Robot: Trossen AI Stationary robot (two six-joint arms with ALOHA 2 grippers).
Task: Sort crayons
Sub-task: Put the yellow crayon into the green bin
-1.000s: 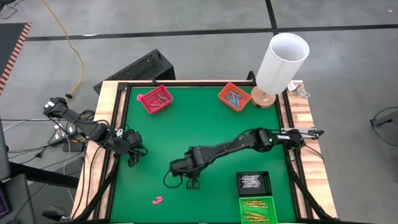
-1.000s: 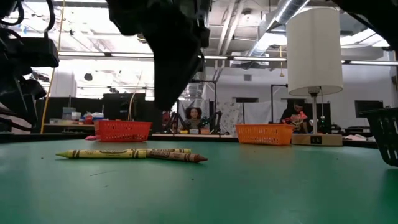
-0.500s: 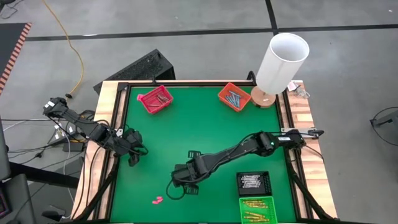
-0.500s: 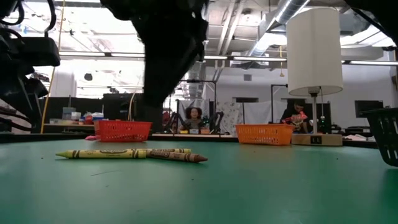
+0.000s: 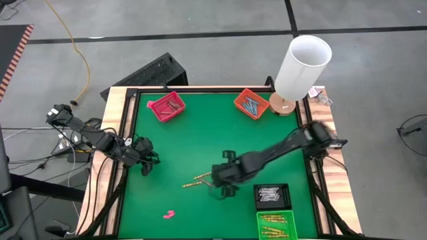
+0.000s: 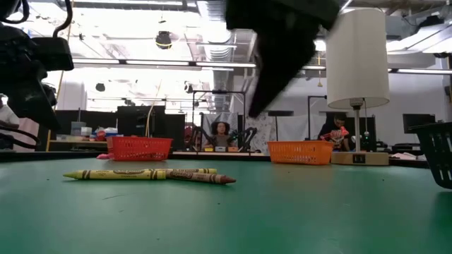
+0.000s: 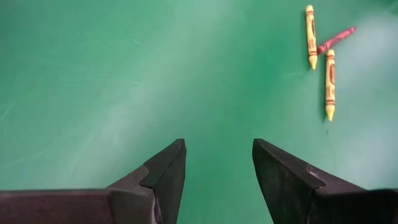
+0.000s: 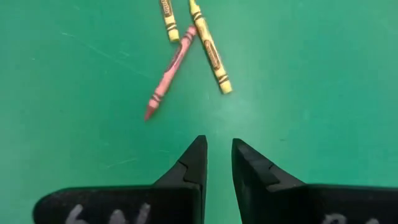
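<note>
Three crayons (image 5: 199,179) lie loose on the green table near its middle: two yellow ones (image 8: 210,50) (image 8: 168,18) and a red one (image 8: 168,74), which rests across the yellow pair. My right gripper (image 8: 216,144) hovers just to their right, pointing down at a slant. Its fingers stand a narrow gap apart with nothing between them. My left gripper (image 7: 217,146) waits at the table's left edge (image 5: 145,163), open and empty, with the same crayons (image 7: 330,84) far ahead of it.
A red tray (image 5: 167,107) and an orange tray (image 5: 251,103) stand at the far edge, a black tray (image 5: 272,195) and a green tray (image 5: 275,223) at the near right, all with crayons in them. A white lamp (image 5: 300,67) stands at the far right corner. A pink lump (image 5: 169,215) lies near the front.
My right gripper has swung toward the table's right edge, off the spot above the three crayons, which now show uncovered in the high view. The crayons have stayed where they lay.
</note>
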